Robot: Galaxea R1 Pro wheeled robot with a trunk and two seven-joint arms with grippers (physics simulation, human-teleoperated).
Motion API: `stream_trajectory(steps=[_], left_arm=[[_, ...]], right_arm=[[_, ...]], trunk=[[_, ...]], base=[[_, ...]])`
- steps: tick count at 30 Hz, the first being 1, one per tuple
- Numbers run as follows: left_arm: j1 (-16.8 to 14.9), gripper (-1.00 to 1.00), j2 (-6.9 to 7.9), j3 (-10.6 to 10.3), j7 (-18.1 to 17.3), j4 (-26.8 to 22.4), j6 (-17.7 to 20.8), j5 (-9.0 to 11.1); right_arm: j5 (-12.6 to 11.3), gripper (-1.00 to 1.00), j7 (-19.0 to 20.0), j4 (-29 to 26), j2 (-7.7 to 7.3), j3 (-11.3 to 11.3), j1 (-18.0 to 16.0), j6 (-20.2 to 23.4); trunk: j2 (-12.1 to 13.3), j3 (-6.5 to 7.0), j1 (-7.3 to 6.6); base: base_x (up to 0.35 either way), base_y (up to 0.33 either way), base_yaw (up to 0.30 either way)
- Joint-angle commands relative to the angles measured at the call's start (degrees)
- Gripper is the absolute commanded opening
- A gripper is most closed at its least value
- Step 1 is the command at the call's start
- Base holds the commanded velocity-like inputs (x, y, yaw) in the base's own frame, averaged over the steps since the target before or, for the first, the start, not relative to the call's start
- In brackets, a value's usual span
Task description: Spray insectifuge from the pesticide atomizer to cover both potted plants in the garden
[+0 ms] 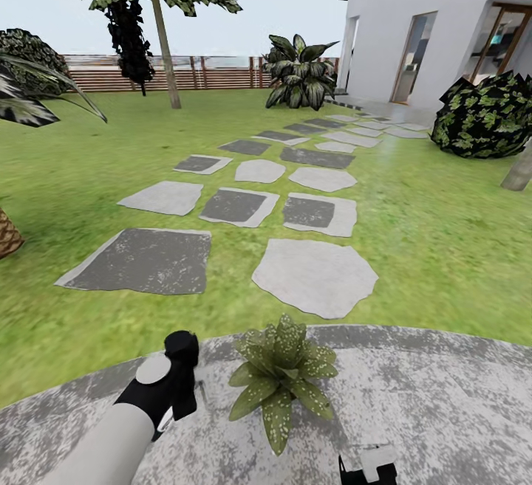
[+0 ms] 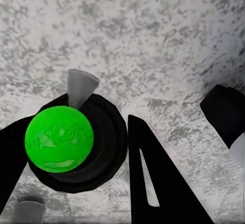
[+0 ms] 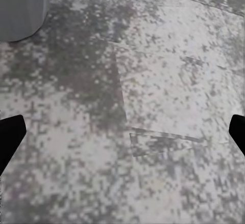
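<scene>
One potted plant (image 1: 281, 380), a low rosette of speckled green leaves, stands on the round grey patio (image 1: 443, 411) just in front of me. My left gripper (image 1: 181, 378) hangs close beside it, toward my left. In the left wrist view the pesticide atomizer (image 2: 58, 138) is seen from above as a green ball top, a grey nozzle and a dark round base. The left gripper (image 2: 76, 127) is shut on it, one black finger against each side. My right gripper (image 1: 369, 468) is low at the near edge. The right gripper (image 3: 122, 132) is open above bare paving, with the plant's grey pot (image 3: 20, 9) nearby.
Grey stepping stones (image 1: 314, 274) lead across the lawn (image 1: 443, 234) to a white house (image 1: 414, 20). A dark bush (image 1: 488, 116) is on the right. A palm trunk (image 1: 7, 238) stands at the left edge. A slatted fence (image 1: 214, 71) and a tree (image 1: 166, 42) stand at the back.
</scene>
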Motion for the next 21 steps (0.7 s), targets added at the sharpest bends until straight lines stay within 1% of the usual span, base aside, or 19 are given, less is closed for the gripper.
stream_trajectory(steps=[1, 4, 6, 9, 11, 13, 14, 15, 19, 20, 21], left_arm=[[0.4, -1.00, 0.08, 0.0, -0.4, 0.1, 0.6, -0.3], [1.8, -1.00, 0.20, -0.1, -0.3, 0.8, 0.4, -0.6], [2.0, -1.00, 0.19, -0.2, -0.2, 1.2, 0.5, -0.6], [1.7, -1.00, -0.16, 0.0, 1.7, 1.4, 0.7, -0.4], [1.2, -1.00, -0.79, 0.1, 2.0, 1.1, 0.9, -0.3], [0.5, -1.00, -2.28, 0.1, 2.0, 0.8, 1.1, -0.3], [0.2, -1.00, -2.70, 0.1, 1.9, 0.9, 1.2, -0.3], [0.2, -1.00, -2.80, 0.0, 2.0, 1.2, 1.0, -0.3], [0.7, -1.00, -1.55, 0.0, 2.3, 1.6, 0.6, -0.6], [1.0, -1.00, -0.50, 0.0, 2.3, 1.6, 0.6, -0.5], [1.2, -1.00, -0.06, 0.0, 2.4, 2.0, 0.6, -0.4]], right_arm=[[0.4, 1.00, -0.6, 0.1, -0.01, 0.4, 0.0, 0.0], [0.4, 1.00, -0.6, 0.1, 0.00, 0.4, 0.0, 0.0], [0.4, 1.00, -0.6, 0.1, -0.01, 0.4, 0.0, 0.0], [0.4, 1.00, -0.6, 0.1, 0.00, 0.4, 0.0, 0.0], [0.4, 1.00, -0.6, 0.0, 0.03, 0.4, 0.0, 0.0], [0.4, 1.00, -0.6, 0.0, 0.01, 0.4, 0.0, 0.0], [0.4, 1.00, -0.6, 0.1, 0.02, 0.4, 0.0, 0.0], [0.4, 1.00, -0.6, 0.0, 0.00, 0.4, 0.0, 0.0], [0.4, 1.00, -0.6, 0.0, 0.02, 0.4, 0.0, 0.0], [0.4, 1.00, -0.6, 0.0, 0.02, 0.4, 0.0, 0.0], [0.4, 1.00, -0.6, 0.1, -0.01, 0.4, 0.0, 0.0]], trunk=[[0.0, -0.05, -0.01], [0.0, -0.05, -0.01], [0.0, -0.05, -0.01], [0.0, -0.05, -0.01], [0.0, -0.05, -0.01], [0.0, -0.05, -0.01], [0.0, -0.05, -0.01], [0.0, -0.05, -0.01], [0.0, -0.05, -0.01], [0.0, -0.05, -0.01], [0.0, -0.05, -0.01]], base=[[0.000, 0.000, 0.000], [0.000, 0.000, 0.000], [0.000, 0.000, 0.000], [0.000, 0.000, 0.000], [0.000, 0.000, 0.000], [0.000, 0.000, 0.000], [0.000, 0.000, 0.000], [0.000, 0.000, 0.000], [0.000, 0.000, 0.000], [0.000, 0.000, 0.000], [0.000, 0.000, 0.000]])
